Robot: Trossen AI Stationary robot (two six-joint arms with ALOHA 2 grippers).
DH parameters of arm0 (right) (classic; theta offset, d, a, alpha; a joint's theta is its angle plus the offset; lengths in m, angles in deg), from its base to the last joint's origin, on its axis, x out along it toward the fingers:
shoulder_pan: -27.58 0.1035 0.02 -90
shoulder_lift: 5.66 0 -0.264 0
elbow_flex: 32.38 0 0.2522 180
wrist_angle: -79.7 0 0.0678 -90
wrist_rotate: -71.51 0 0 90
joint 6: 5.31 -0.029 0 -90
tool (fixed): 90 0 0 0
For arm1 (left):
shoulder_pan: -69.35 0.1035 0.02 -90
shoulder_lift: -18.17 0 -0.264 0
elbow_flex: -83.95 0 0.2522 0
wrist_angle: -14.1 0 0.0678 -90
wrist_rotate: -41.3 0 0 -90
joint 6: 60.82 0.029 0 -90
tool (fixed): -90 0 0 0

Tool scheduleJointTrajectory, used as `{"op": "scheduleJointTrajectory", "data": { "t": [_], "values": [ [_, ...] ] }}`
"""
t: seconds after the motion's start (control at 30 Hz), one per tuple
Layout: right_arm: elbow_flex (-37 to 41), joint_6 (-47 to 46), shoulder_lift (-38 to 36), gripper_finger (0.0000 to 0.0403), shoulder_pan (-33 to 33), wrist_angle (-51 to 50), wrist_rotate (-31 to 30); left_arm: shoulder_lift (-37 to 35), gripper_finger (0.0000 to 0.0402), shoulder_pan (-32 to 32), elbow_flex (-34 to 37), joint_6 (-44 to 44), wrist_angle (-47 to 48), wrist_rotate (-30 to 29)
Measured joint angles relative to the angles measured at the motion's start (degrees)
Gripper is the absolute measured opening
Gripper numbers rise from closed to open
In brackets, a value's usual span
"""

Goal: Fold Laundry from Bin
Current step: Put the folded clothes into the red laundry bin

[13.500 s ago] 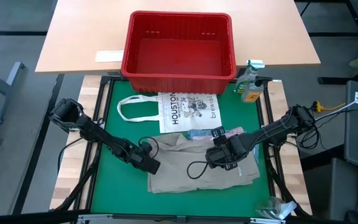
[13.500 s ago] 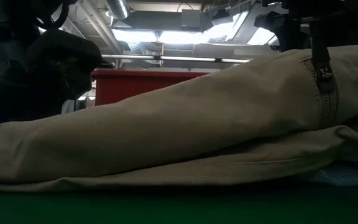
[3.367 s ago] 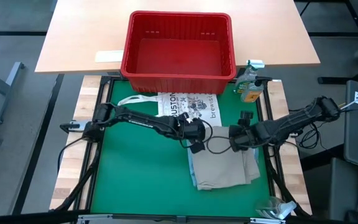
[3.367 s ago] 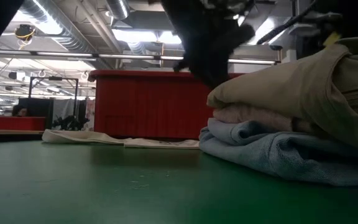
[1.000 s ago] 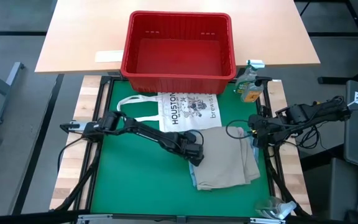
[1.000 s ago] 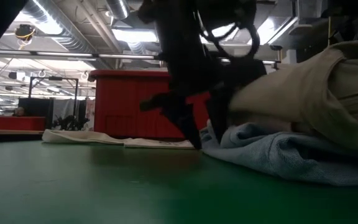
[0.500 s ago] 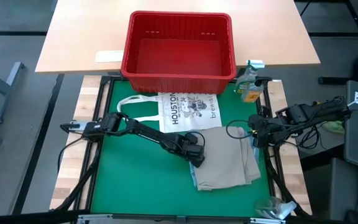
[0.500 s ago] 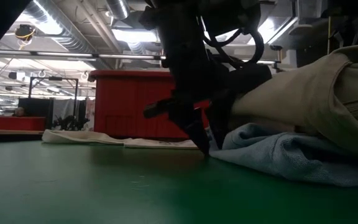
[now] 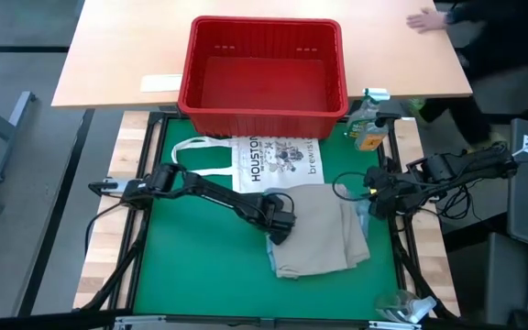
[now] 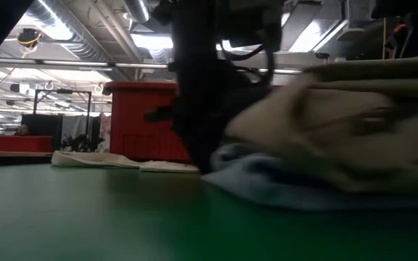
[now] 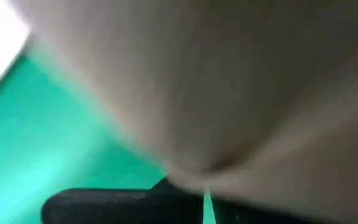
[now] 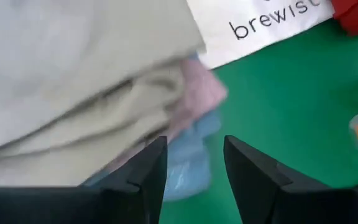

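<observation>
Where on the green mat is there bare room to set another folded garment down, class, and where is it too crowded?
Bare green mat lies along the near edge and at the left, beyond the left arm. The empty red bin is free too. It is crowded at the right, where the left pincer grips the folded pile, the open right pincer waits beside it, and the tote bag lies behind.

Dark arm (image 10: 202,94) meets stacked laundry (image 10: 325,138); red bin (image 10: 140,119) behind.

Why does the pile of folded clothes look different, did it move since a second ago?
Yes. In the high view the folded clothes slid toward the left arm's side of the green mat, away from its right edge. The left gripper, shut on their edge, is pulling them.
</observation>
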Motion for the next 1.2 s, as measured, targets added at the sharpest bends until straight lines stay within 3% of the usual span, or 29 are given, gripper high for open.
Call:
{"op": "scheduleJointTrajectory", "data": {
  "t": [0.2,0.4,0.63,0.8,1.03,1.2],
  "values": [
    [0.0,-9.87,-0.08,0.016,0.02,0.7,4.15,-2.61,0.0002,-0.76,0.16,-0.38,13.67,-0.34],
    [4.26,-19.3,-0.92,0.016,0.04,4.57,4.96,-2.87,0.0002,-2.6,0.16,-0.46,18.91,-0.36],
    [16.68,-22.53,-3.62,0.016,0.0,17.3,19.7,-2.96,0.0002,-4.29,0.16,-0.42,20.37,-0.59],
    [22.04,-23.55,-4.56,0.016,-0.04,23.21,12.03,-2.98,0.0002,-4.57,0.16,-0.42,20.29,-0.52],
    [25.29,-26.03,-3.02,0.016,-0.02,23.79,-1.0,-3.05,0.0002,-4.57,0.14,-0.39,20.09,0.03],
    [27.03,-28.39,-0.62,0.016,-0.02,23.73,-6.77,-3.07,0.0002,-4.57,0.09,-0.39,19.73,1.72]
  ]
}}
